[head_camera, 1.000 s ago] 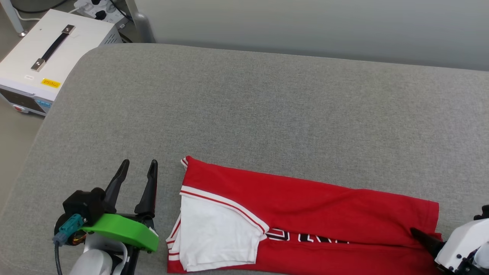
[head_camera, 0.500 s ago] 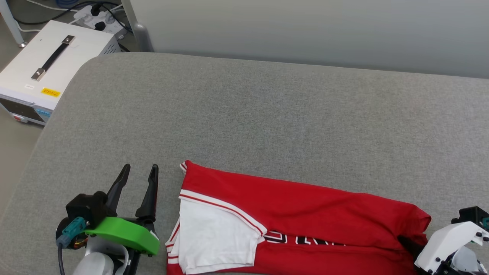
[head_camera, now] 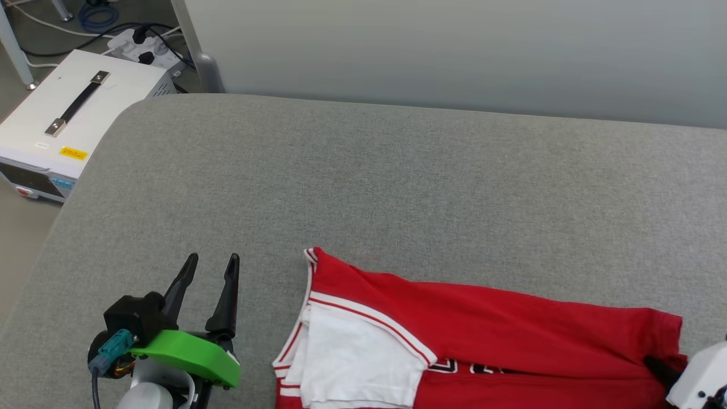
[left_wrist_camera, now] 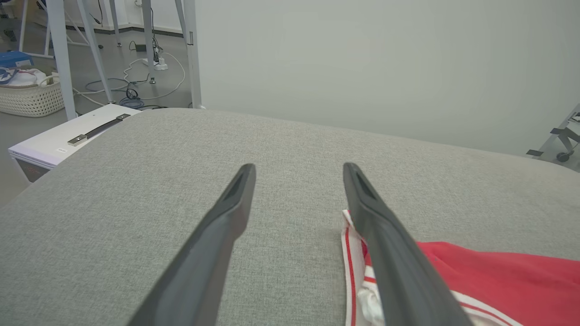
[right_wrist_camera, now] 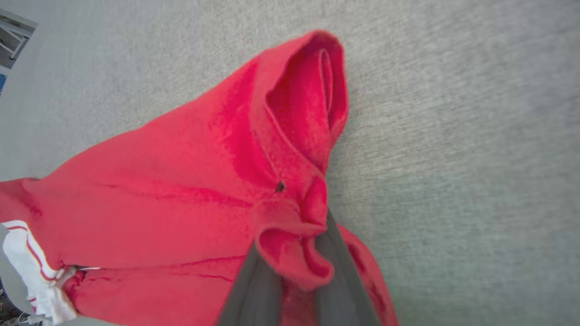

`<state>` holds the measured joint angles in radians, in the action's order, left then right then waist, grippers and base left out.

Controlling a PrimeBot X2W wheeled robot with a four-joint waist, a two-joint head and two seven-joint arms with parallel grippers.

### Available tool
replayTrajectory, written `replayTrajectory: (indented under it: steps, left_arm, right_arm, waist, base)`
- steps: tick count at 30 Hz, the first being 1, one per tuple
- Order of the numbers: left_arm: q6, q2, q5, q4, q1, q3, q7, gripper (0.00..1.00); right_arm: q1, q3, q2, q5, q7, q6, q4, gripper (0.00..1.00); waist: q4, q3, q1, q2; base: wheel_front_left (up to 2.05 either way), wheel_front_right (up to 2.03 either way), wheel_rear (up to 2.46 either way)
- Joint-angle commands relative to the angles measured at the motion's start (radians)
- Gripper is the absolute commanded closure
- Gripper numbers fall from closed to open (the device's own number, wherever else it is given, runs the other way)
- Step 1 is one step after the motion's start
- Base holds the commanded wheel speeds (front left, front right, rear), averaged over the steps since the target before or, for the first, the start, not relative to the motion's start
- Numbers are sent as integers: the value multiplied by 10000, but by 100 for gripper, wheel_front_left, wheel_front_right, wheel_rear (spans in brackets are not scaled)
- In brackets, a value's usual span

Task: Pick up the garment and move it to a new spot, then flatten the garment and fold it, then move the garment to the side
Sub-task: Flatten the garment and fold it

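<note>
The garment (head_camera: 488,335), red with a white sleeve and striped trim, lies folded into a long strip near the front of the grey padded table (head_camera: 397,182). Black lettering peeks out at the fold. My right gripper (head_camera: 659,364) is shut on its bunched right end, and in the right wrist view the red fabric (right_wrist_camera: 181,190) gathers around the closed fingers (right_wrist_camera: 253,290) of that gripper (right_wrist_camera: 292,253). My left gripper (head_camera: 213,261) hovers open above the bare table, left of the garment's collar end. In the left wrist view its fingers (left_wrist_camera: 226,213) are spread, with the garment (left_wrist_camera: 498,276) beside the right one.
A white equipment box (head_camera: 68,113) with a black handle stands on the floor off the table's rounded left edge, with a power strip and cables (head_camera: 142,48) behind it. A pale wall panel (head_camera: 454,51) runs along the table's far edge. A woven basket (left_wrist_camera: 27,97) sits on the floor farther left.
My right gripper closed on the garment's right end and dragged the whole garment to the right, widening its gap from the left gripper. The head camera tilted, shifting the table down in view.
</note>
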<state>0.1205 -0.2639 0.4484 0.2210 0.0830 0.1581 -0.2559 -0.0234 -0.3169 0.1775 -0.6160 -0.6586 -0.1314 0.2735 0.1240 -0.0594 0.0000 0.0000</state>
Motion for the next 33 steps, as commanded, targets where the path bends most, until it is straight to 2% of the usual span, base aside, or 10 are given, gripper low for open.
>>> replayTrajectory:
  steps: [1, 7, 13, 17, 18, 26, 33]
  left_arm:
    - [56, 53, -105, 28, -146, -20, -59, 0]
    - [71, 109, -133, 39, -211, 5, -59, 0]
    - [81, 178, -108, 98, -393, -11, -59, 0]
    - [87, 248, -85, 105, -496, -48, -59, 0]
    - [90, 319, -92, 94, -565, -80, -59, 0]
    - [96, 515, -133, 89, -745, -153, -59, 0]
    - [99, 542, -139, 56, -721, -291, -59, 0]
  right_arm:
    - [37, -178, 225, 54, 136, 7, 63, 100]
    - [-54, -714, 620, 282, 373, 7, 346, 100]
    - [198, -716, 577, 316, 310, 7, 152, 100]
    - [496, -500, 297, 176, 65, 7, -489, 100]
    - [817, -234, 80, 113, -301, 7, -1115, 100]
    - [1456, 604, -720, -213, -1530, 7, -2852, 100]
    - [1523, 1357, -1248, -1038, -2618, 7, -3735, 100]
  waist:
    - [-16, 25, 0, 0]
    - [-45, 135, 0, 0]
    - [-99, 452, 0, 0]
    - [-154, 630, 0, 0]
    - [-187, 761, 0, 0]
    - [-228, 942, 0, 0]
    - [-110, 919, 0, 0]
  base:
    - [0, 0, 0]
    - [0, 0, 0]
    - [0, 0, 0]
    - [0, 0, 0]
    - [0, 0, 0]
    - [0, 0, 0]
    - [0, 0, 0]
